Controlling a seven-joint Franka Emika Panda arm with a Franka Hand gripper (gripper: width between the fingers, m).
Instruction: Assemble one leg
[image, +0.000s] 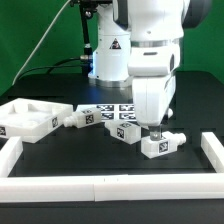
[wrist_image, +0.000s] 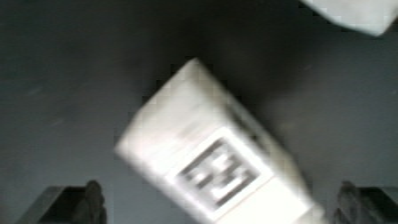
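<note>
On table (image: 70, 150): one tabletop (image: 28, 118) | three legs (image: 125, 131) seen | hand (image: 157, 129) spread over end leg (wrist_image: 196, 140)

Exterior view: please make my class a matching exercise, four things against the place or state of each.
Things:
1 claw
2 rightmost leg
3 large white panel
4 marker board

Places or states:
A at the exterior view's left
B flat on the table, bearing several tags
C directly below the claw
D lowered and open, over a white part

Pairs: 1-D; 2-C; 3-A; 4-B
</note>
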